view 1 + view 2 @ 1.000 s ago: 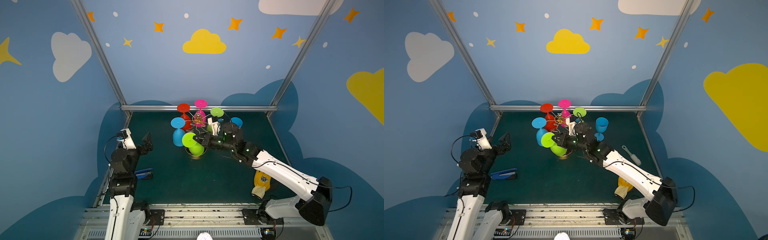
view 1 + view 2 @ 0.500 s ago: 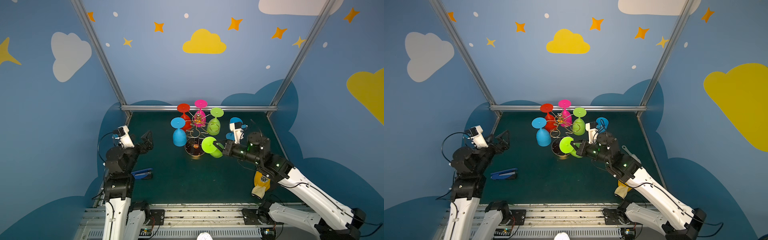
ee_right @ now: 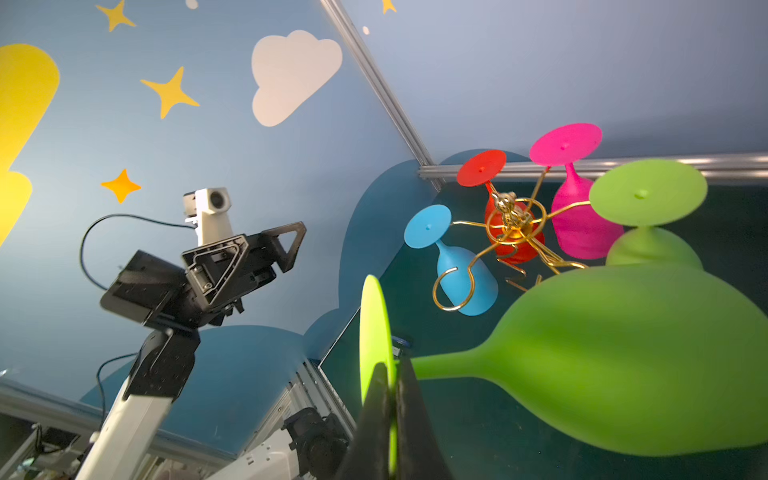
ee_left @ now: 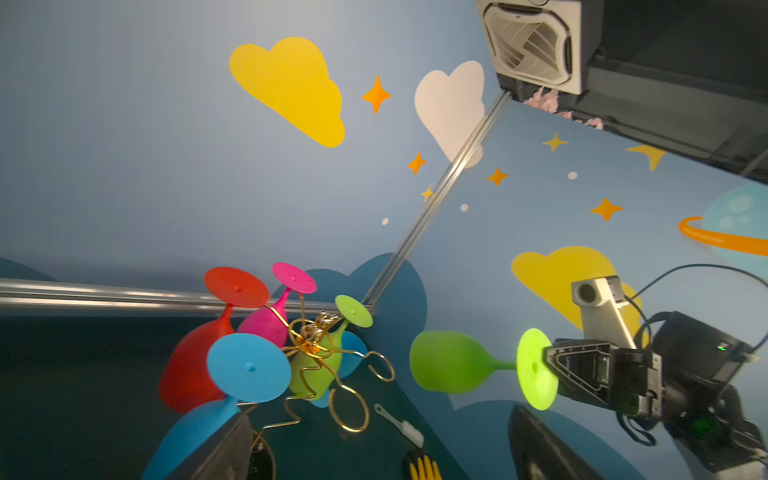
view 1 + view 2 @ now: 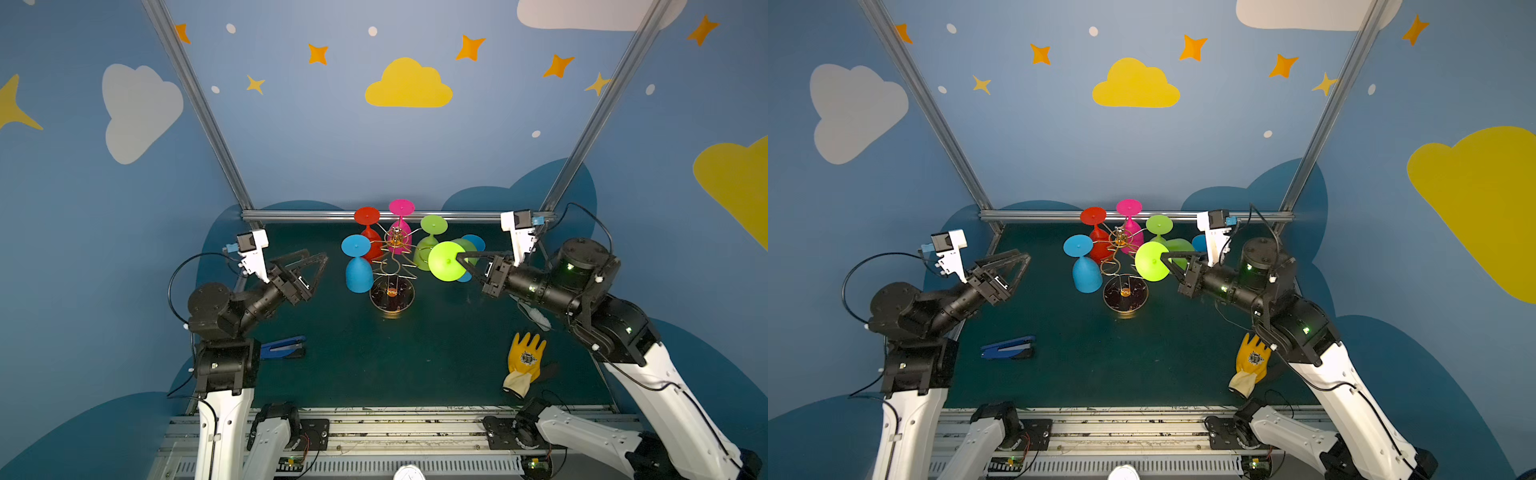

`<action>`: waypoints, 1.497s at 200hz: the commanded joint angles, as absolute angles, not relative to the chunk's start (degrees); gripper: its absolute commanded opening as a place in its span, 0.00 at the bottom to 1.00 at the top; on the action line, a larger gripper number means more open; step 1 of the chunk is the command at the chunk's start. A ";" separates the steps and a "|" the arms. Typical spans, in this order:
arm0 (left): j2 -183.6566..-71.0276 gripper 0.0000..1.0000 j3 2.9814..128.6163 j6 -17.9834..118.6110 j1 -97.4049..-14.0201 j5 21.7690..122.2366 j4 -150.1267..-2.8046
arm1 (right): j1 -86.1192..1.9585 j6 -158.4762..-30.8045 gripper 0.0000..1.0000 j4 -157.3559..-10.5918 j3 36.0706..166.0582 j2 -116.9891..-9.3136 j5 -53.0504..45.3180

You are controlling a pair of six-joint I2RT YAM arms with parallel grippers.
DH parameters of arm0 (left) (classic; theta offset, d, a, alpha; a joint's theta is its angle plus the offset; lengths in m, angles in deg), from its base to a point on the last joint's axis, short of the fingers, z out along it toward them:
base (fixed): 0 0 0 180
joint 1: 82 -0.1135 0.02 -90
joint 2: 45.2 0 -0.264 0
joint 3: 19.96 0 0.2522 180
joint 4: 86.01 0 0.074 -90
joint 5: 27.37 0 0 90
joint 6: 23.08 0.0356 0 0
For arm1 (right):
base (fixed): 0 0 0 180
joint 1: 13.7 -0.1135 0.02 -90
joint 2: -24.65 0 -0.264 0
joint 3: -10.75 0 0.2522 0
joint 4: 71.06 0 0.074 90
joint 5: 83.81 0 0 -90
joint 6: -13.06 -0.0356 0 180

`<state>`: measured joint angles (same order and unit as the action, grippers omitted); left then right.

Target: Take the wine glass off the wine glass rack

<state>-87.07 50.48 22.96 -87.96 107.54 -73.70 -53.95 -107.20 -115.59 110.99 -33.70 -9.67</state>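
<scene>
Your right claw [image 5: 460, 257] pinches the green wine glass [image 5: 441, 266] by its foot, sideways, free beside the wine glass rack [image 5: 392, 270]; your left claw [image 5: 318, 264] is spread. Swing it level, clear of the loops, to your left claw.

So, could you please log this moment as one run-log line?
right gripper: shut on green wine glass foot | glass: horizontal, clear of wine glass rack | left gripper: open, empty
</scene>
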 commanded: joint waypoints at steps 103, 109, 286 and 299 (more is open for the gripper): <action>-100.97 0.86 60.39 21.12 -68.35 116.16 -80.50 | -54.87 -102.64 0.00 -109.42 119.11 -44.26 -24.19; -101.68 0.86 60.87 21.21 -67.44 116.08 -80.46 | -55.04 -102.66 0.00 -109.11 119.33 -44.65 -24.58; -109.25 0.53 64.68 22.11 -57.74 114.76 -79.06 | -59.33 -104.01 0.00 -104.60 118.07 -48.09 -24.03; -109.22 0.49 64.81 22.10 -57.74 114.57 -78.97 | -59.40 -104.01 0.00 -104.43 117.88 -48.06 -23.63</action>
<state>-109.80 63.25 21.58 -57.93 114.75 -78.57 -58.97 -103.94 -106.50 117.63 -48.12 -24.45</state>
